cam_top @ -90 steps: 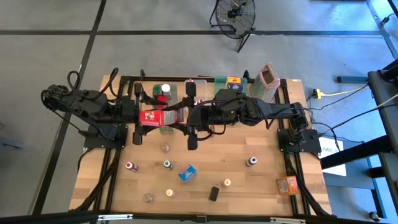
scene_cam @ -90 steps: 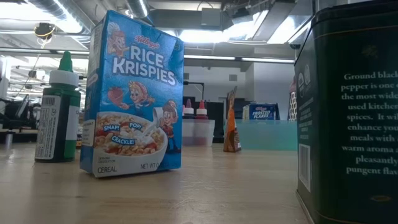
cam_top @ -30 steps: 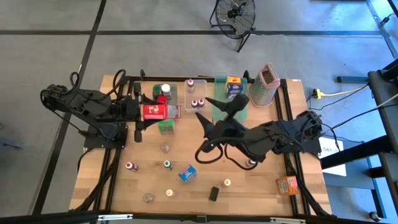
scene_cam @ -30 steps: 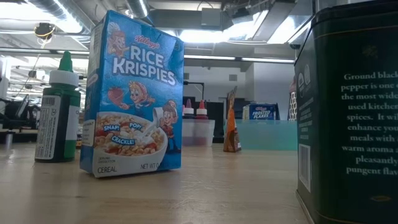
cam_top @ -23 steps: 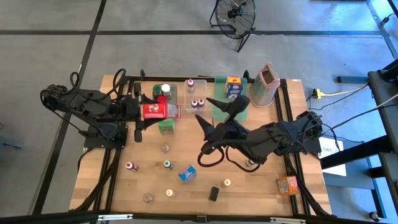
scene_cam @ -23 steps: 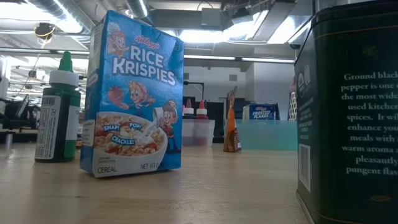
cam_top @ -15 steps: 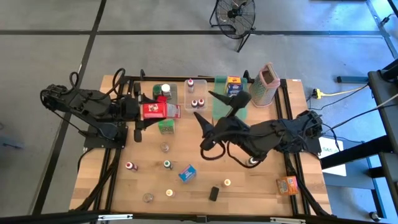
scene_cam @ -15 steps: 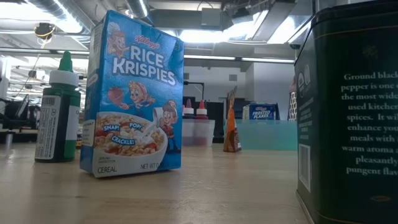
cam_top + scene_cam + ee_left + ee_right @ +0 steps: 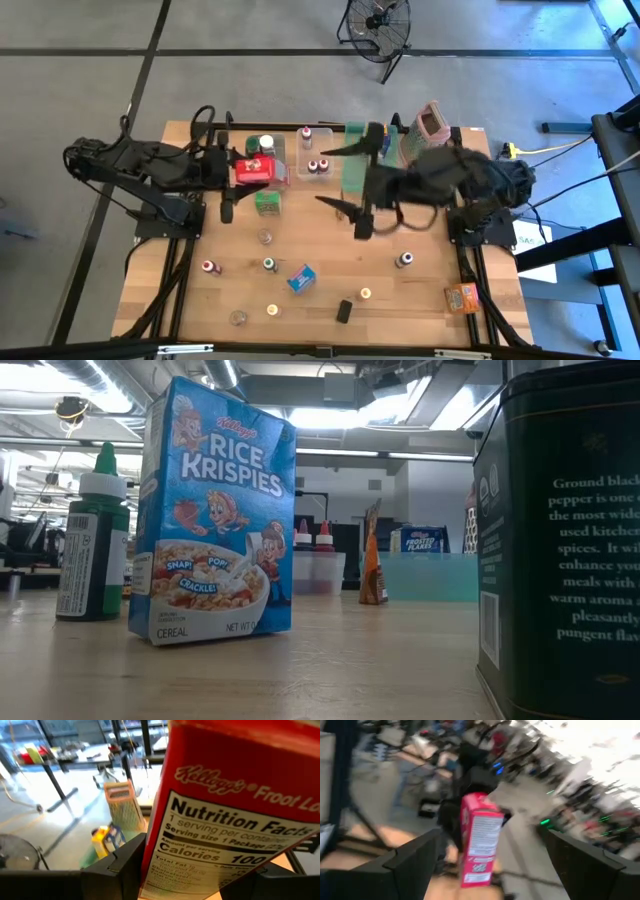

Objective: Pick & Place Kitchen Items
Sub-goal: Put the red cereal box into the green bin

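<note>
Red cereal box (image 9: 252, 171) clamped between left gripper (image 9: 262, 172) jaws

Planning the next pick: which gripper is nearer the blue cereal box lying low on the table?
Right. The right gripper, open and empty, hangs above the table centre, up-right of the blue cereal box. The left gripper is farther, near the table's far edge, shut on the red cereal box.

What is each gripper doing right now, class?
Left gripper: closed on the red cereal box.
Right gripper: open, holding nothing.
</note>
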`<state>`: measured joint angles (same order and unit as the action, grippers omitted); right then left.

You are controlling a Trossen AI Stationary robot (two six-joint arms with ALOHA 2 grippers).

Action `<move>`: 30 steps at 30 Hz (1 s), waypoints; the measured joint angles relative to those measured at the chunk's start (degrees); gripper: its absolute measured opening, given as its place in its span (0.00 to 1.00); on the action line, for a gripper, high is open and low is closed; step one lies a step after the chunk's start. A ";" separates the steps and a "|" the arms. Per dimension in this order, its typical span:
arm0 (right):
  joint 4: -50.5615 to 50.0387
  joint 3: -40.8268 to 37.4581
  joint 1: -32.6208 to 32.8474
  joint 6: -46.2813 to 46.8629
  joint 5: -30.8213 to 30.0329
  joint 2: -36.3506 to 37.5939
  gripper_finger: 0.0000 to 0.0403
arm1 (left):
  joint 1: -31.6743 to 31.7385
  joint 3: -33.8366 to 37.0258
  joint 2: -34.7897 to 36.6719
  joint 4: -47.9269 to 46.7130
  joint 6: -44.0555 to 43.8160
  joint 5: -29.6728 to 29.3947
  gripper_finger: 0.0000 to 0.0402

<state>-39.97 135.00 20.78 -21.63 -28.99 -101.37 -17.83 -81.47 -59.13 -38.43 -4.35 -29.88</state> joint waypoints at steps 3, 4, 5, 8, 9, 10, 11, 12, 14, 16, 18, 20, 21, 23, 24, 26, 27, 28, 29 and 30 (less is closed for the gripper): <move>-4.40 0.00 -3.95 5.00 7.85 0.42 0.90 | 2.76 0.00 0.00 -2.87 -2.37 3.69 0.49; -5.79 0.00 -5.11 6.56 10.24 0.45 0.90 | 3.84 0.00 -0.06 -3.93 -3.26 4.96 0.49; -7.03 0.00 -6.13 8.00 12.67 0.37 0.90 | 4.95 0.00 -0.24 -4.56 -4.01 6.25 0.49; -9.97 0.00 -8.76 11.03 17.10 -0.24 0.90 | 8.52 0.00 -0.95 -6.46 -5.41 10.97 0.49; -10.91 0.00 -9.26 11.94 17.28 -0.34 0.90 | 9.81 0.00 -1.38 -6.54 -5.46 12.70 0.49; -11.72 -0.06 -9.74 12.55 17.23 -0.54 0.90 | 10.95 0.00 -1.91 -6.93 -5.46 14.25 0.49; -11.77 -0.17 -10.31 13.38 17.26 -0.78 0.90 | 12.09 0.00 -2.59 -7.49 -5.50 15.82 0.49; -11.95 -0.22 -10.71 13.83 17.24 -0.96 0.90 | 13.16 0.00 -3.35 -7.62 -5.54 17.26 0.49; -13.15 -0.33 -11.34 14.19 17.24 -1.19 0.90 | 15.17 0.00 -5.07 -8.18 -5.53 20.22 0.49; -13.06 -0.33 -12.06 13.84 17.24 -1.53 0.90 | 16.66 0.00 -6.77 -8.74 -4.95 22.61 0.49; -13.09 -0.33 -12.27 13.82 17.24 -1.67 0.90 | 17.71 0.00 -8.41 -8.69 -3.59 25.35 0.49; -13.19 -0.33 -12.27 16.05 17.24 -1.69 0.90 | 18.53 0.04 -9.46 -8.68 -2.21 27.79 0.49; -13.66 -0.33 -12.25 17.36 17.24 -1.67 0.90 | 18.87 0.04 -9.85 -8.61 -2.11 28.50 0.49; -14.44 -0.33 -11.95 19.10 17.31 -1.67 0.90 | 19.43 0.04 -10.30 -8.57 -2.05 29.15 0.49; -14.48 -0.33 -11.73 19.79 17.77 -1.69 0.90 | 19.75 0.04 -10.34 -8.61 -1.95 29.54 0.49; -14.49 -0.33 -11.41 20.23 20.41 -1.69 0.90 | 20.21 0.04 -10.22 -8.49 -1.94 29.67 0.49; -14.49 -0.33 -11.26 20.33 22.35 -1.67 0.90 | 20.44 0.03 -10.11 -8.51 -1.94 29.67 0.49; -14.51 -0.33 -11.10 20.33 24.35 -1.67 0.90 | 20.76 0.04 -10.04 -8.51 -1.94 29.74 0.49; -14.58 -0.33 -10.93 20.34 25.97 -1.69 0.90 | 21.02 0.02 -9.99 -8.51 -1.94 29.81 0.49; -14.70 -0.33 -10.89 20.60 27.27 -1.69 0.90 | 21.28 0.00 -9.97 -8.51 -1.92 29.85 0.49</move>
<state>-54.67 134.67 9.89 -1.03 -1.73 -103.07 3.44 -81.47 -69.10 -46.94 -6.26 -0.03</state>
